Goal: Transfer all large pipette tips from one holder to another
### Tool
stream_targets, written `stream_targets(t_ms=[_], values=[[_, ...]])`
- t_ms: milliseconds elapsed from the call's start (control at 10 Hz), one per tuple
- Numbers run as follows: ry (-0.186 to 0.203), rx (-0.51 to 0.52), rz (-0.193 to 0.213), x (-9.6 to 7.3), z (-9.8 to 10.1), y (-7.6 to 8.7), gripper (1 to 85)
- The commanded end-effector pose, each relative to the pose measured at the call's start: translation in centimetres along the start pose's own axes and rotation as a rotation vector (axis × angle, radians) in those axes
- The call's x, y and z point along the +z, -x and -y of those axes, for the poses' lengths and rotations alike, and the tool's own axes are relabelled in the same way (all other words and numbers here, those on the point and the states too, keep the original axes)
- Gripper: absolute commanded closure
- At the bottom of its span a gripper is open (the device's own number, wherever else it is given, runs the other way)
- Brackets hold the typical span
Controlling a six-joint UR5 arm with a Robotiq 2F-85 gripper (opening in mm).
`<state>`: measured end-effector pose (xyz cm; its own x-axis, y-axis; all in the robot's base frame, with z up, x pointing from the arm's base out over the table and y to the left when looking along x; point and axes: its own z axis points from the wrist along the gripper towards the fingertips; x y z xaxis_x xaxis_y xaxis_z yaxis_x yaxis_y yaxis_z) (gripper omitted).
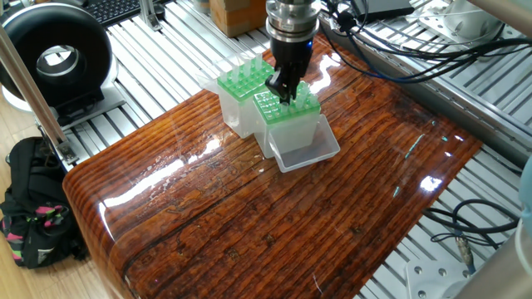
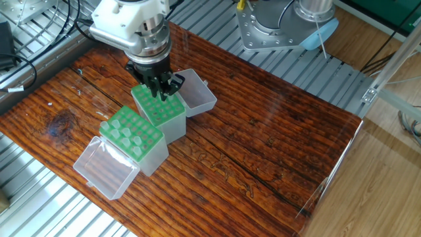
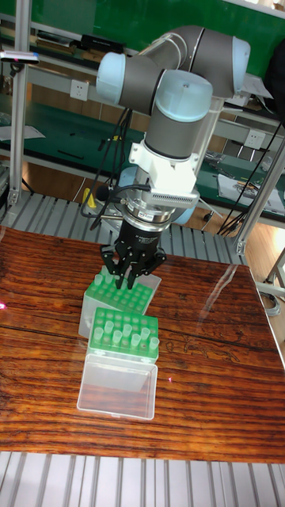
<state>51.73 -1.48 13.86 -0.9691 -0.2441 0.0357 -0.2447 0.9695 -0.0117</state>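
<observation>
Two clear holders with green racks stand side by side on the wooden table. My gripper [image 1: 283, 91] [image 2: 160, 91] [image 3: 128, 279] is down on the top of one holder [image 1: 291, 116] [image 2: 160, 112] [image 3: 119, 299]. Its fingers are drawn together on a large pipette tip there, which the fingers mostly hide. The other holder [image 1: 235, 90] [image 2: 133, 138] [image 3: 125, 331] carries several whitish large pipette tips [image 2: 131, 137] [image 3: 127, 333] standing upright in its rack.
Each holder's clear lid lies open flat on the table beside it [image 1: 306, 154] [image 2: 105, 169] [image 3: 117, 386]. Cables [image 1: 399, 46] run along the aluminium frame behind the table. A black round device [image 1: 54, 58] stands at the far left, and a black bag [image 1: 33, 203] lies on the floor.
</observation>
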Motion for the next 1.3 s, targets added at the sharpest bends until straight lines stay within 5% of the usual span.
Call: stream_targets(t_ms=[0,500,1200], values=[[0.005,0.004,0.003,-0.1,0.0,0.1,60.7],[0.002,0.013,0.007,-0.2,0.0,0.2,71.7],[-0.004,0.012,-0.001,-1.4,0.2,0.1,73.7]])
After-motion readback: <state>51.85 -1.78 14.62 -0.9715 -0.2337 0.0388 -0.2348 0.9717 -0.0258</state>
